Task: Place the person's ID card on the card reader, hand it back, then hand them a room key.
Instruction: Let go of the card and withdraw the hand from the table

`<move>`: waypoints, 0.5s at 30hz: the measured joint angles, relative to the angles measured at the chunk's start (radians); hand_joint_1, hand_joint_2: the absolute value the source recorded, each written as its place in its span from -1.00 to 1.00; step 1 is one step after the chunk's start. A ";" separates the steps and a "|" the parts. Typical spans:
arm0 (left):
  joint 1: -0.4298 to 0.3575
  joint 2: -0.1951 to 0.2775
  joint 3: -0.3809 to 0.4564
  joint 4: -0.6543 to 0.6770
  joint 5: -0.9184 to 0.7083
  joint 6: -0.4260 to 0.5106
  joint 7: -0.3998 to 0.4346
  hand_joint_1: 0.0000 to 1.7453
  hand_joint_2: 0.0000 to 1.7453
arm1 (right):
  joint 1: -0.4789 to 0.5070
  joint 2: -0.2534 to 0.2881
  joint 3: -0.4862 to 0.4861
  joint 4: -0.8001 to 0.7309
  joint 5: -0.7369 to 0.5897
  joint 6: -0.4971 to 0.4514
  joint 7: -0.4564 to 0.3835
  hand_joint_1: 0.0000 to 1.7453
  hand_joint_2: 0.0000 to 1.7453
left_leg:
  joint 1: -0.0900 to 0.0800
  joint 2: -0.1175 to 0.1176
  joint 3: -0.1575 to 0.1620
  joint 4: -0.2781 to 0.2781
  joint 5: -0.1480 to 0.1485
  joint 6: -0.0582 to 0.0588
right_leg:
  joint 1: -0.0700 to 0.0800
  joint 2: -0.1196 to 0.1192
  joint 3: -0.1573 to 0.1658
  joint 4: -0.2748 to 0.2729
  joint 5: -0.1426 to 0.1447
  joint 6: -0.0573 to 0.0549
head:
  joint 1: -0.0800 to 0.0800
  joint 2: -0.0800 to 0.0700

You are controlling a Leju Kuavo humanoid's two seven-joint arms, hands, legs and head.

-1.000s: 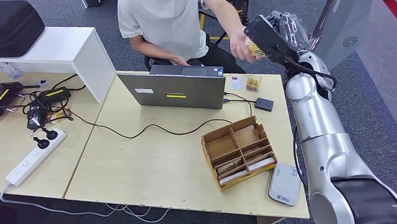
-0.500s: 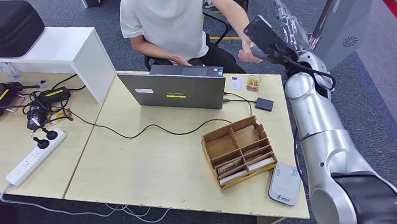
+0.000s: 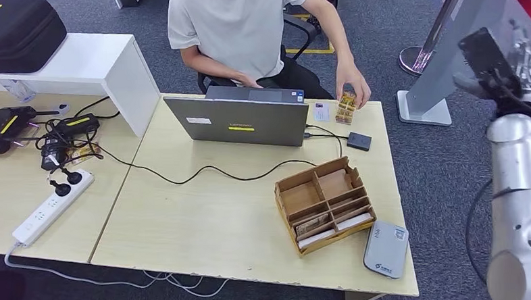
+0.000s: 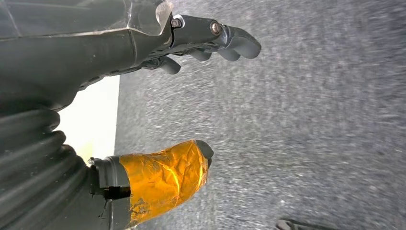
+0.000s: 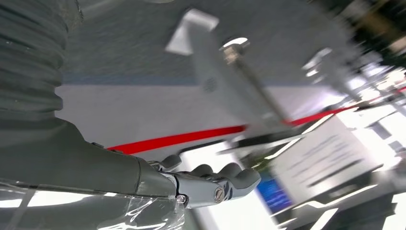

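Note:
My right hand point(image 3: 523, 43) is raised off the table's right side, fingers apart, holding nothing; its fingers point(image 5: 218, 181) point at a blurred background. My left hand point(image 4: 143, 43) hangs over grey carpet, empty, its thumb point(image 4: 165, 177) wrapped in orange tape. The person point(image 3: 244, 29) sits behind the laptop and rests a hand point(image 3: 355, 86) on the yellow patterned cards point(image 3: 344, 109) at the table's far edge. A white card point(image 3: 318, 112) lies beside them. The grey card reader point(image 3: 385, 248) lies at the near right corner. A wooden organiser point(image 3: 299, 197) beside it holds cards point(image 3: 310, 224) in its slots.
An open laptop point(image 3: 238, 121) stands mid-table, wired to a small black box point(image 3: 359, 141). A power strip point(image 3: 49, 208), cables and chargers point(image 3: 66, 135) lie at the left. A white shelf point(image 3: 76, 63) carries a black case point(image 3: 14, 29). A grey sign stand point(image 3: 441, 47) stands at the right.
The person took the yellow card out of my right hand and set it down on the table. My right arm swung out to the right, away from the person. The view shifted slightly.

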 joint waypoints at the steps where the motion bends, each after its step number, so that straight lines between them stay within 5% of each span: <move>1: 0.002 0.000 0.002 0.000 0.000 0.003 0.009 -1.00 1.00 | 0.031 -0.048 -0.031 0.007 -0.009 -0.007 -0.007 -1.00 1.00 | 0.000 -0.001 0.000 0.000 -0.001 0.001 | 0.000 -0.001 0.001 -0.001 0.000 0.001 | 0.000 0.000; 8: 0.007 0.000 0.016 0.000 0.003 0.012 0.039 -1.00 1.00 | 0.264 -0.274 -0.252 0.060 -0.077 -0.032 -0.071 -1.00 1.00 | -0.001 0.000 -0.001 0.000 -0.005 0.006 | -0.001 -0.001 0.000 -0.002 -0.003 0.005 | 0.000 0.000; 15: 0.002 0.000 0.018 0.000 0.006 0.015 0.041 -1.00 1.00 | 0.381 -0.352 -0.376 0.089 -0.074 -0.035 -0.048 -1.00 1.00 | 0.000 0.008 0.003 -0.002 -0.006 0.005 | 0.000 0.008 -0.001 -0.001 -0.003 0.005 | 0.000 0.000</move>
